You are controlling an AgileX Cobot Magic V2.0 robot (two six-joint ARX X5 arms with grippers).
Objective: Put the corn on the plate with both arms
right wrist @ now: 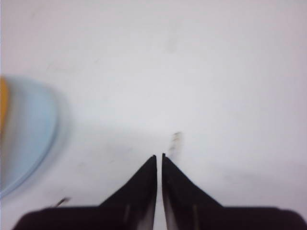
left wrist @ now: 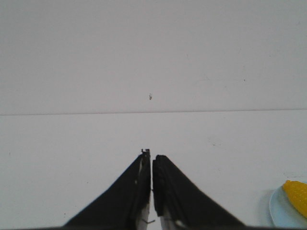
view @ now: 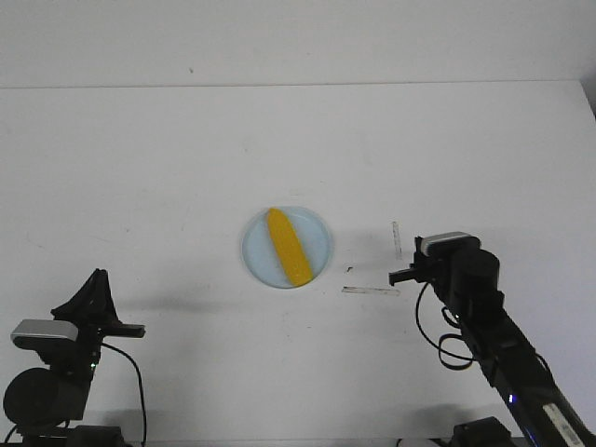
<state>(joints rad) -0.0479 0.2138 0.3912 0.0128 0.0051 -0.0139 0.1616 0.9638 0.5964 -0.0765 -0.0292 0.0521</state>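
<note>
Corn [view: 287, 247] within plate [view: 317, 233] rim.

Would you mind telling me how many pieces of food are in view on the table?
1. A single corn lies diagonally on the plate at the table's centre, between the two arms. Nothing else edible shows in any view.

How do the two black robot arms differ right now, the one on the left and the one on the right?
The left arm's gripper is raised at the table's near left corner, far from the pale blue round plastic plate; the right arm's gripper sits close beside that plate. The left one points forward across the table, the right one points left toward the plate. Both are shut and empty, and the bright yellow toy corn cob lies on the plate.
</note>
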